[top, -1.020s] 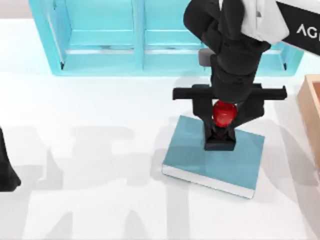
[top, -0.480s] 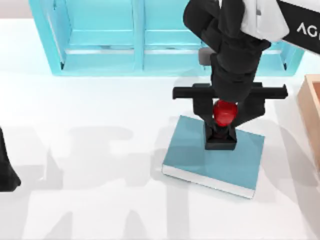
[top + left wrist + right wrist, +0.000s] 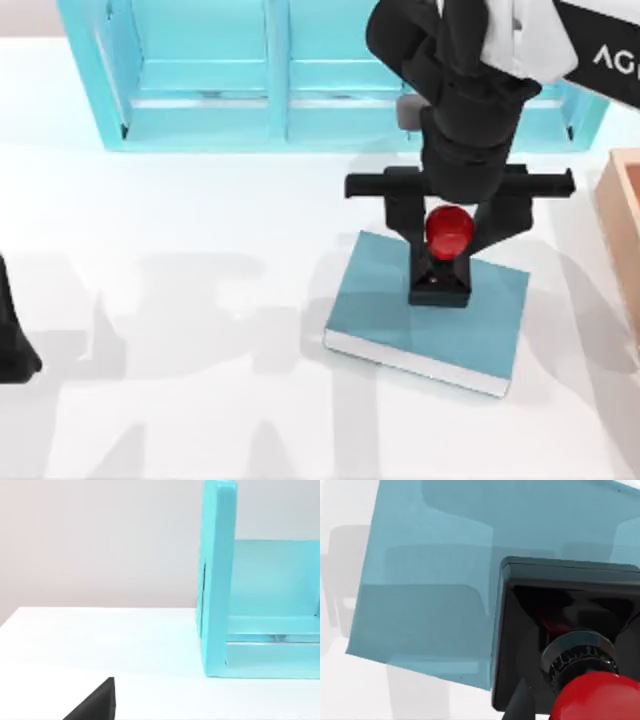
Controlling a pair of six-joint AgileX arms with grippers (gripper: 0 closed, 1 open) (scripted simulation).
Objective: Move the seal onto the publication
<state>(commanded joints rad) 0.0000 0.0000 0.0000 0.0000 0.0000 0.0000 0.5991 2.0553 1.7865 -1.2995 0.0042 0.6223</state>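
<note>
The publication [image 3: 380,310] is a teal-blue book with white page edges, lying right of the table's centre; its cover also shows in the right wrist view [image 3: 430,580]. The seal [image 3: 449,232] stands upright on the book's far half, its black square base [image 3: 555,605] against the cover and its red knob [image 3: 600,700] on top. My right gripper [image 3: 449,245] comes straight down over it, a black finger on each side of the knob, just opening. My left arm [image 3: 12,345] is parked at the table's left edge.
A large light-blue shelf unit [image 3: 200,80] runs along the back of the table, its side panel close by in the left wrist view [image 3: 217,580]. A wooden box edge [image 3: 622,220] stands at the right. Open white tabletop lies left and in front of the book.
The seal has shifted very slightly toward the table's front, and the knob shows more fully below the wrist. The left arm has not moved.
</note>
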